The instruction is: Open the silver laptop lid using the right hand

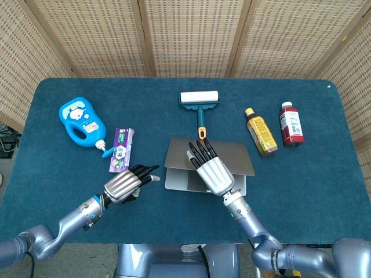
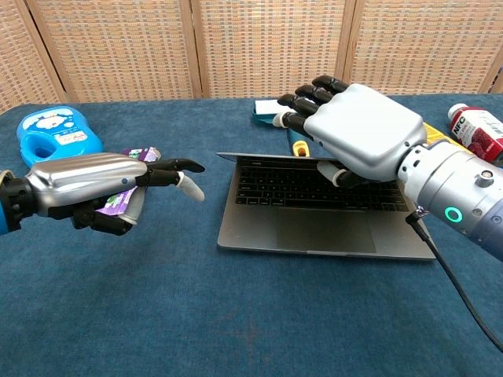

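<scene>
The silver laptop [image 2: 314, 216] lies near the middle of the table [image 1: 301, 191], its lid raised only a little at a shallow angle above the keyboard. The right hand [image 2: 357, 129] is over the lid's free edge, fingers [image 1: 200, 152] extended together and holding nothing; the chest view suggests the thumb is tucked under the lid, but actual contact cannot be confirmed. Main risk: the fingers slip off the thin edge and the lid drops shut, or the push drags the light base across the cloth instead of turning the hinge. A further lift could swing the lid back into the lint roller [image 1: 199, 104] just behind it. The left hand [image 2: 94, 184] hovers beside the laptop's left edge, fingers loosely extended and empty; if it drifts it may knock the purple toothpaste box [image 1: 122, 149]. Hidden items: the right hand covers much of the lid and its edge in both views, the hinge is not visible, and the bottle labels at right are too small to read.
</scene>
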`<state>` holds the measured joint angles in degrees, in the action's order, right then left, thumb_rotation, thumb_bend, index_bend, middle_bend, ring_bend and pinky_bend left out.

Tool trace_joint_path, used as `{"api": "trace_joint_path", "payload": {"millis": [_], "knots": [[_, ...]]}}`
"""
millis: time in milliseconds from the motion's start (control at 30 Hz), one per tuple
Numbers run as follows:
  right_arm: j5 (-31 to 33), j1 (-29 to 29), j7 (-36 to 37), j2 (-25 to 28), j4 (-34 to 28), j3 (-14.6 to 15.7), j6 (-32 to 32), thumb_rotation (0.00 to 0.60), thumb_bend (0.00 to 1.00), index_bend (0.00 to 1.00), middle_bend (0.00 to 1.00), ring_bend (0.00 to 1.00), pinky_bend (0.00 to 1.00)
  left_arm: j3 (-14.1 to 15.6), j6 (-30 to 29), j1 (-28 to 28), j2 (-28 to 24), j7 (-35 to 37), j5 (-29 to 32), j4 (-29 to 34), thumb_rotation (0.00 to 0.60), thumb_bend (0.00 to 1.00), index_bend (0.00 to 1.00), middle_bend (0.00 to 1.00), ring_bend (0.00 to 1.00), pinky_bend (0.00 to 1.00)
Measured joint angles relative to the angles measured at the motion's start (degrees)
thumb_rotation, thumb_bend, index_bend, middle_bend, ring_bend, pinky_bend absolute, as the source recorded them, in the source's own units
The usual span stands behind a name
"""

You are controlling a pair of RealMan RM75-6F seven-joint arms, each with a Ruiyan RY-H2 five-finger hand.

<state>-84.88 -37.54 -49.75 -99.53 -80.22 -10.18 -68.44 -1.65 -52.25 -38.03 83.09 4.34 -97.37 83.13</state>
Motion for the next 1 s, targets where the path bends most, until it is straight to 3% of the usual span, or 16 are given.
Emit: {"api": "trace_joint_path", "payload": {"millis": [533,1000], "knots": [[-0.1,-1.0,0.0,-0.5,0.5,0.2,-0.2,0.600,0.64,0.16,0.12,0.05,0.10,-2.1,6.4,-5.3,11.1,-9.4,7.8,-6.4,0.600,1.00,0.25,0.04,0.17,0.09],[0.4,-1.2,1.2,0.4,0.2,0.1,-0.2,0.600,0.64,0.16,0.12,0.05,0.10,-1.9,7.9,-7.3,14.5,-10.1,10.8,-10.2,0.600,1.00,0.26,0.04,0.17,0.09]]}}
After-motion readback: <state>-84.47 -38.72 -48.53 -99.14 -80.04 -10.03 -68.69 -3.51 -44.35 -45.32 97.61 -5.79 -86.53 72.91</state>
